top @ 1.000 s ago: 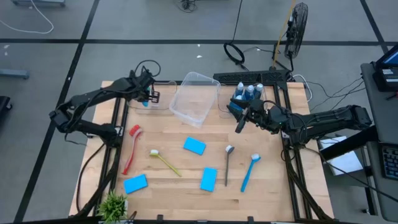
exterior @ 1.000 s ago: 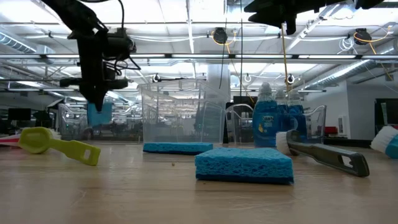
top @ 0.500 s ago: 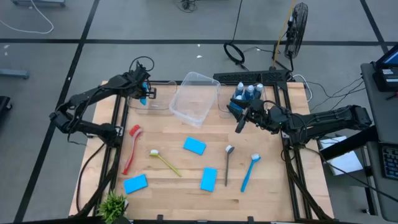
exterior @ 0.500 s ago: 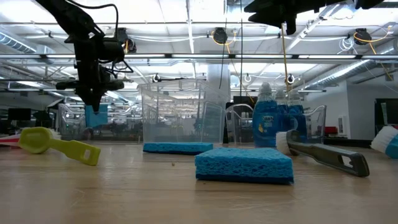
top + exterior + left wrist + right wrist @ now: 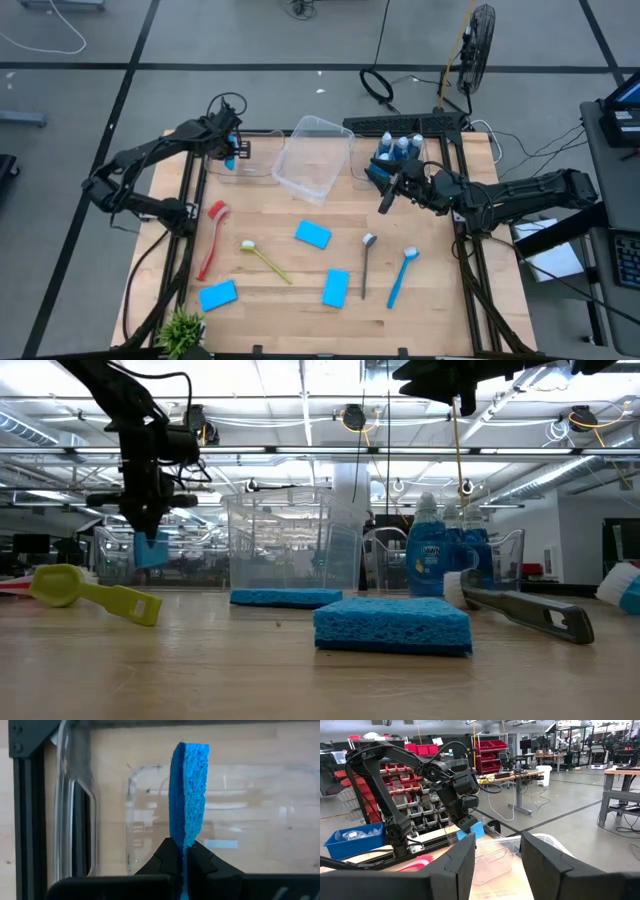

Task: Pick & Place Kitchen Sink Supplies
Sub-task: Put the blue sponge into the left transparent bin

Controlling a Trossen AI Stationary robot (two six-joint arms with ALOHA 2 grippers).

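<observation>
My left gripper (image 5: 230, 150) is over the table's far left corner, shut on a bright-blue sponge (image 5: 189, 795) above a small clear bin (image 5: 150, 820). In the low view the sponge (image 5: 150, 548) hangs under the gripper. My right gripper (image 5: 385, 195) is open and holds nothing, hovering near the clear bin of blue bottles (image 5: 398, 148). Its fingers frame the right wrist view (image 5: 497, 865). Flat on the table lie three more sponges (image 5: 313, 234) (image 5: 336, 287) (image 5: 218, 295), a red brush (image 5: 212, 235), a yellow brush (image 5: 262, 258), a blue brush (image 5: 400, 275) and a grey brush. My left gripper pinches the sponge's end (image 5: 184, 842) between its two fingers (image 5: 167, 857), coming from above and pointing down. The sponge stands on edge past the fingertips. It is lifted clear and hangs over the small clear bin.
A large clear bin (image 5: 314, 158) stands tilted at the far middle, between the two arms. A small green plant (image 5: 182, 328) sits at the near left corner. Black frame rails (image 5: 190, 210) run along the table's left and right sides.
My left gripper has carried the sponge a little toward the table's left and far edges, then kept still over the small clear bin. It has stayed shut on the sponge.
</observation>
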